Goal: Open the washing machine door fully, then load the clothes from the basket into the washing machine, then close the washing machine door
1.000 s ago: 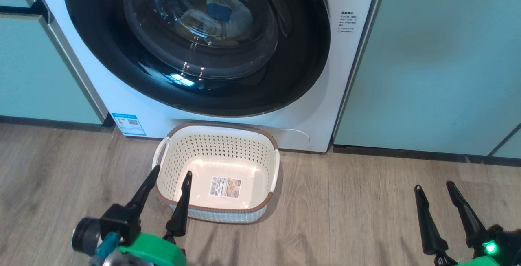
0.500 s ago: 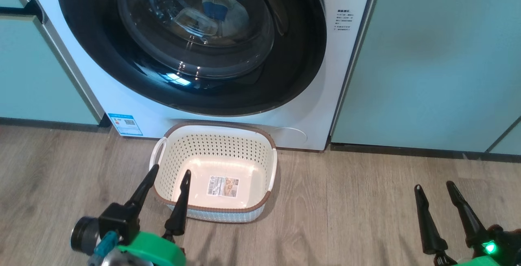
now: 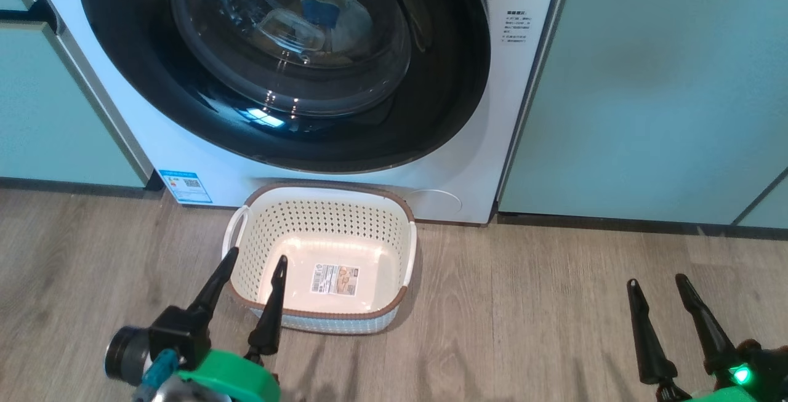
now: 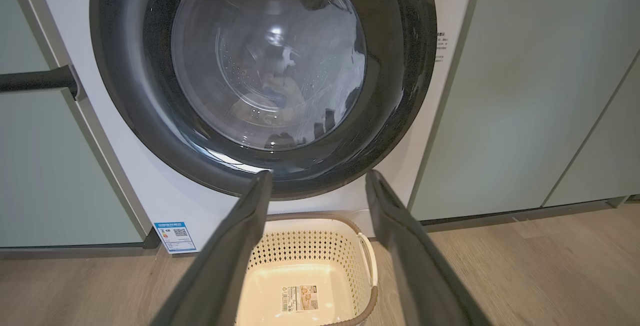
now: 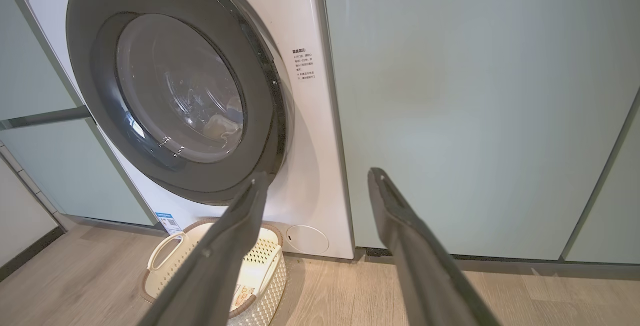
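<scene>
So the washing machine door [image 3: 289, 39] sits flat against the front of the washing machine [image 3: 203, 162], taking up the top left and centre of the head view. The clothes [image 3: 320, 11] are behind its glass, a blue patch and some cream fabric. The basket [image 3: 320, 191] is on the wood floor [image 3: 523, 316] right below the door, centre frame, bare down to the label sticker [image 3: 335, 279] on its bottom.

The left gripper [image 3: 257, 255] hovers at lower left with its tips over the basket's near-left corner, jaws spread wide, nothing in them. The right gripper [image 3: 655, 280] is at lower right, well apart from everything, also wide and empty.

Looks to me like the job's basically wrapped.

What could bite:
- **Latch:** I can't tell if the door is really latched. In the right wrist view there's a dark line along the door's right edge. It could be shadow or it could be a gap. If the door is only resting shut, it may swing out.
- **Basket:** the left fingers are close to the basket rim, so a sloppy forward move of that arm could clip it and shove the basket into the washer's front.
</scene>
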